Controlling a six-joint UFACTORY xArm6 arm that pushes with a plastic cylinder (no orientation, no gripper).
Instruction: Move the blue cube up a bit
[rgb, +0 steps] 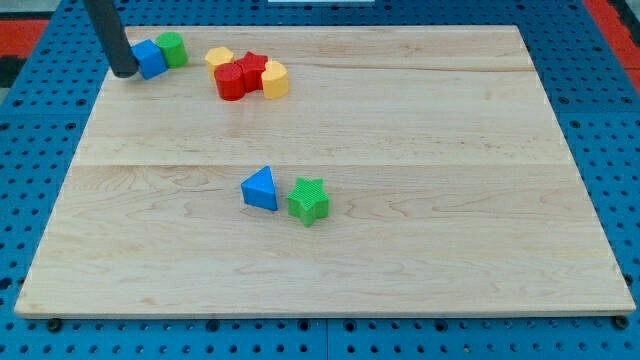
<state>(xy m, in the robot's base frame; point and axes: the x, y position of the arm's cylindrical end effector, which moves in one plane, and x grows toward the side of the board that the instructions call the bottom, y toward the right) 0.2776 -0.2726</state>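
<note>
Pale wooden planks make up the board, which lies on a blue pegboard surface dotted with holes. Near the view's top left corner sits the blue cube, a small plastic-looking block, close to the board's left edge. My tip, the lower end of the straight dark rod, stands on the cube's left side, touching it or just beside it; the contact itself is hard to judge from this angle. I carry no claw at all, only the rod, so there are no jaws to be apart or together.

Touching the cube's right side, slightly nearer the view's top, is a green block, rounded and possibly a cylinder. Further to the right, still along the top of the board, a tight cluster gathers: a yellow block at its left, a red cylinder-like block below it, a second red block of irregular shape in the middle, and another yellow block at the right. These four touch or nearly touch.

Well apart from all of them, near the board's centre, lies a blue triangular block, and just to its right a green star-shaped block.
</note>
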